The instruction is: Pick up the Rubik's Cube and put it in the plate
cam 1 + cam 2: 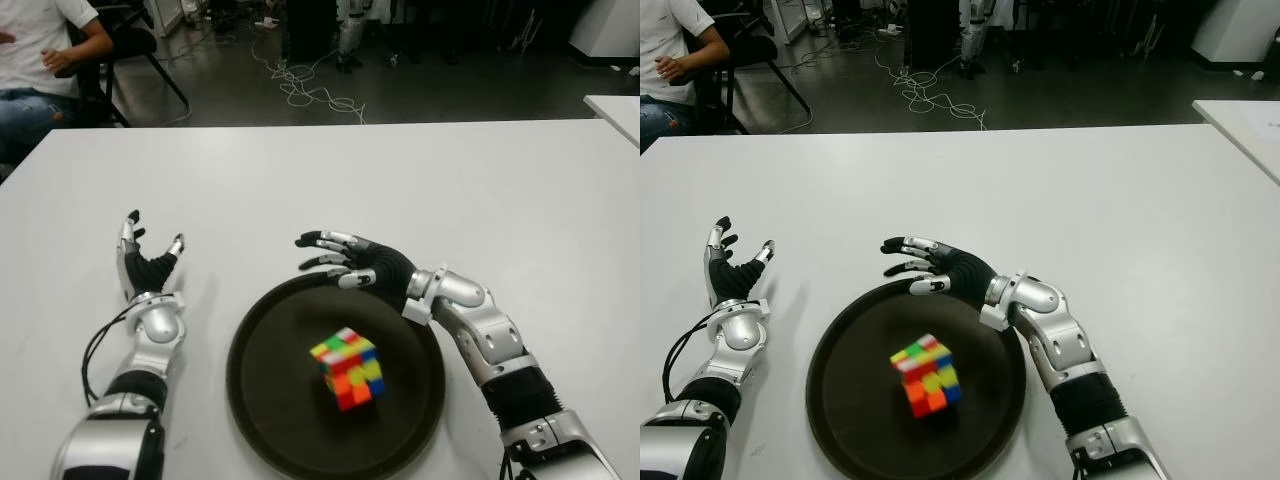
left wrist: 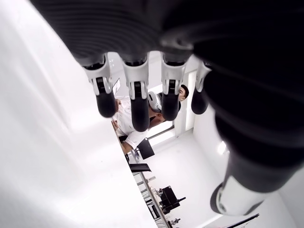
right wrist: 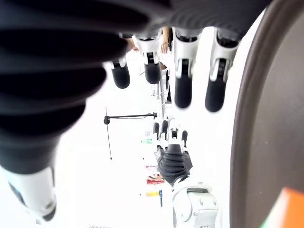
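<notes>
We see a broad white table (image 1: 480, 180) reaching from our body to a far edge, beyond which lies a dark grey floor strewn with loose white cables (image 1: 300, 85). At the far left corner a person (image 1: 40, 60) in a white shirt and jeans sits on a black chair (image 1: 130, 45), and the edge of a second white table (image 1: 615, 108) shows at the far right. The Rubik's Cube (image 1: 349, 368) is tumbling inside the dark round plate (image 1: 262, 400) near us, roughly at its centre and turned at an angle to us. Our right hand (image 1: 350, 262) is over the plate's far rim, palm facing sideways, fingers extended and loose, holding nothing and apart from the cube. Our left hand (image 1: 145, 265) shows to the left of the plate, fingers spread and pointing away from us, also empty.
</notes>
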